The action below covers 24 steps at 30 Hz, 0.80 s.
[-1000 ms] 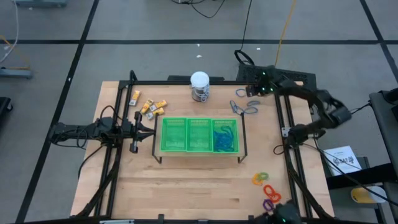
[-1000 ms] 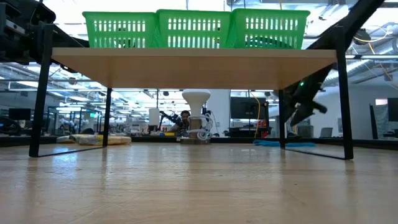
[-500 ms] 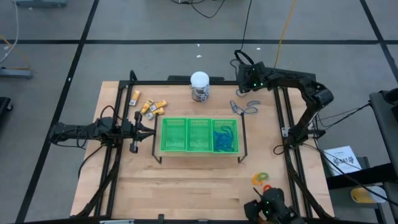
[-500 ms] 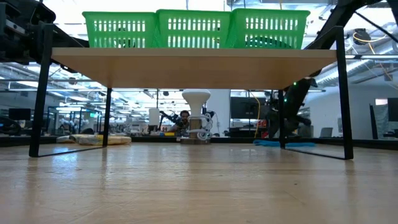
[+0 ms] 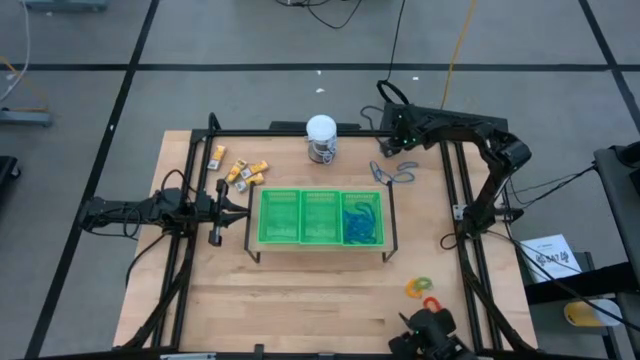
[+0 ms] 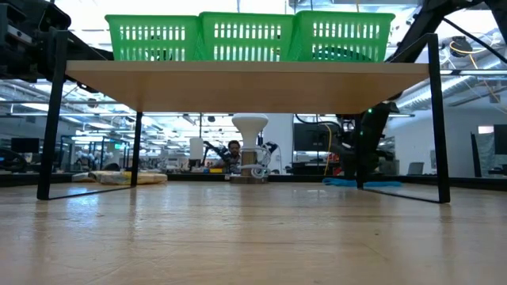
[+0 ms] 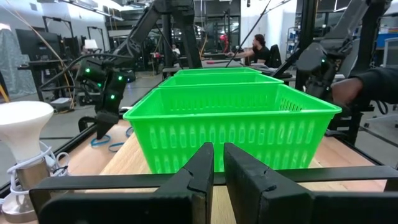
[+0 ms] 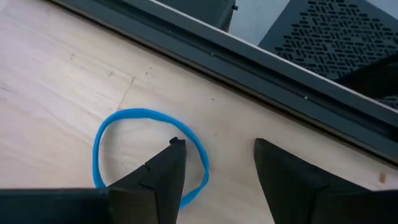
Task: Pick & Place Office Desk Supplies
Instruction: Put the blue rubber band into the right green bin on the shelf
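While the left pincer (image 7: 216, 180) waits clenched beside the green tray (image 5: 320, 217), the right pincer (image 8: 214, 168) hangs released over a thin blue loop (image 8: 148, 154) lying flat on the table (image 8: 56, 93), likely light, floppy, best pinched across its strand.

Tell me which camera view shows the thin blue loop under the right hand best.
The right wrist view: the thin blue rubber loop lies flat on the wooden table just beyond the open right hand. The high view gives only small loops there; the low and left wrist views show blue slivers.
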{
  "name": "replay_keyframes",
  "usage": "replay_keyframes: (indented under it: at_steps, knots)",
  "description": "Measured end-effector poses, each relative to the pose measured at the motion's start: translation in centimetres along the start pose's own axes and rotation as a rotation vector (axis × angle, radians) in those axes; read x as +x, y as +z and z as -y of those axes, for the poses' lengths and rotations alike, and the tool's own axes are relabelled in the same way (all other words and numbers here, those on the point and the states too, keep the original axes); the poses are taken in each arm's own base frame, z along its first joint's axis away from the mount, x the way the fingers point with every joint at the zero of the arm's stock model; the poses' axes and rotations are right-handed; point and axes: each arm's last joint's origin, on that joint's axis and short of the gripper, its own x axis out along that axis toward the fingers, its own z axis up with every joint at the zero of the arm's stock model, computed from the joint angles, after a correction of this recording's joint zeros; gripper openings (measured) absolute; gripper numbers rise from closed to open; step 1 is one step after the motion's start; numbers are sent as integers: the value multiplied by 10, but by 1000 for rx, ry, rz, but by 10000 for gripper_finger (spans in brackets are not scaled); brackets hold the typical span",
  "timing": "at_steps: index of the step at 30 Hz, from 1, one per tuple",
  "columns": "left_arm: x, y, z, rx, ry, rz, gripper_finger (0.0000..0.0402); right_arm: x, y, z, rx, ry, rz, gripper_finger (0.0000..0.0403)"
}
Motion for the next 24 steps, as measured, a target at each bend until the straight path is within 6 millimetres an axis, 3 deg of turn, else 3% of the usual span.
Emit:
replay_keyframes:
  at_steps: [9, 24]
  knots:
    - [0, 0, 0, 0, 0, 0, 45, 0, -12, -3, -14, -58, -108, 173]
    - [0, 0, 0, 0, 0, 0, 45, 0, -13, -3, -12, -61, -121, 53]
